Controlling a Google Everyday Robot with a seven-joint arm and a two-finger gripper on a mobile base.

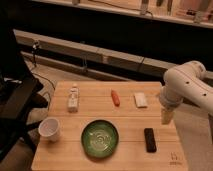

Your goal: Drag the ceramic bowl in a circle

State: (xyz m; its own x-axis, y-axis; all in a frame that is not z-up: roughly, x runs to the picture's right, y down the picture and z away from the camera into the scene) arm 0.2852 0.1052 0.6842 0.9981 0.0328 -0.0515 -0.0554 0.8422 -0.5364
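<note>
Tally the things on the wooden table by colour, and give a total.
White: 3 (cup, bottle, flat block)
Green: 1 (ceramic bowl)
Orange-red: 1 (small stick)
Black: 1 (flat bar)
Total: 6
The gripper hangs over the right side of the table, apart from the bowl.

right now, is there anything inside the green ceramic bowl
Nothing: the ceramic bowl shows only its pale swirl pattern inside. What lies beneath it on the table is covered. The gripper hangs over the table's right edge, away from the bowl.
</note>
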